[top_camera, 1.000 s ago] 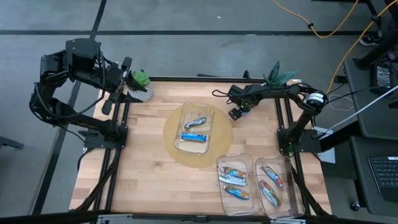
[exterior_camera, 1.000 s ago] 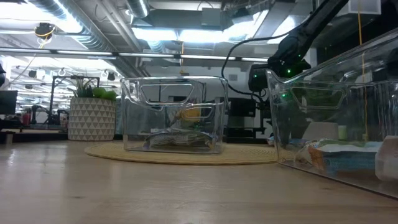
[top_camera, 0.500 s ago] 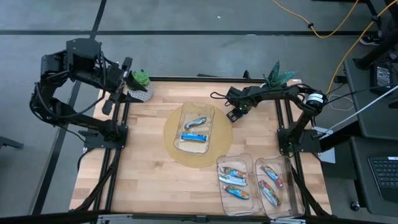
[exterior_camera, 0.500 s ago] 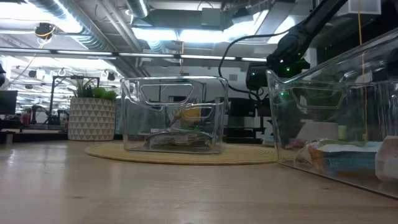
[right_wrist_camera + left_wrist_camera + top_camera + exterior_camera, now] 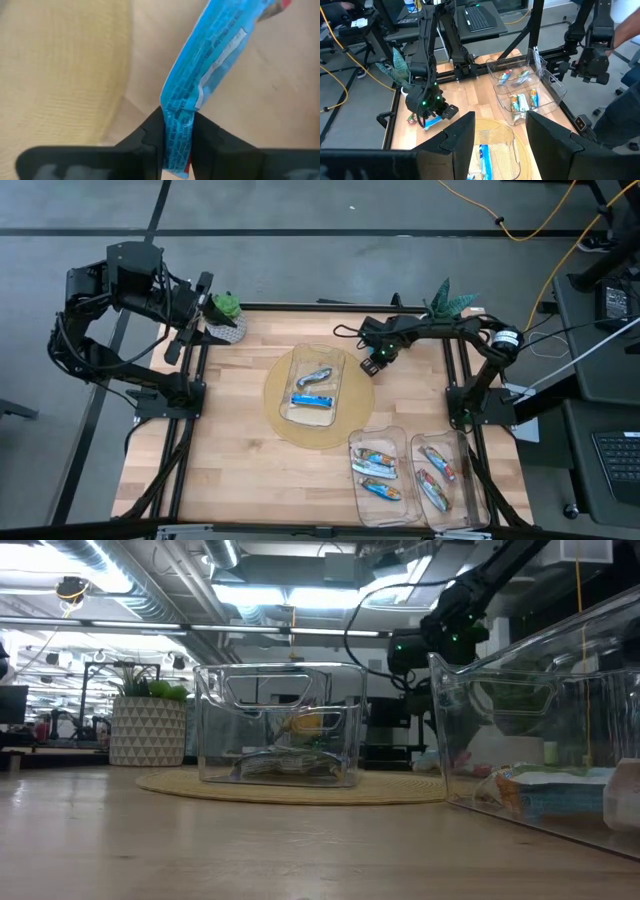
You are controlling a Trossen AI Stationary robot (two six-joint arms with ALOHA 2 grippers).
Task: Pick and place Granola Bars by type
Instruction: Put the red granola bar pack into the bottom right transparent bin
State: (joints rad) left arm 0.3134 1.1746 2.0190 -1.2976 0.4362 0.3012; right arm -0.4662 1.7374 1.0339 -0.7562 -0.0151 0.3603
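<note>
Now my right gripper [image 5: 177,131] is clamped on one end of a blue foil-wrapped granola bar [image 5: 207,75], near the far edge of the round woven mat [image 5: 352,430]; gripped so near its tip, it may slip. My left gripper [image 5: 499,142] waits apart, far left. Centre clear plastic bin [image 5: 298,360] holds two bars; near-right twin bins [image 5: 405,442] hold five.

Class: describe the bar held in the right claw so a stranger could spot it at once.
Start at the round mat mid-table, then follow its far right edge to the right claw. Pinched there is a blue bar; every other bar lies inside a clear bin.
</note>
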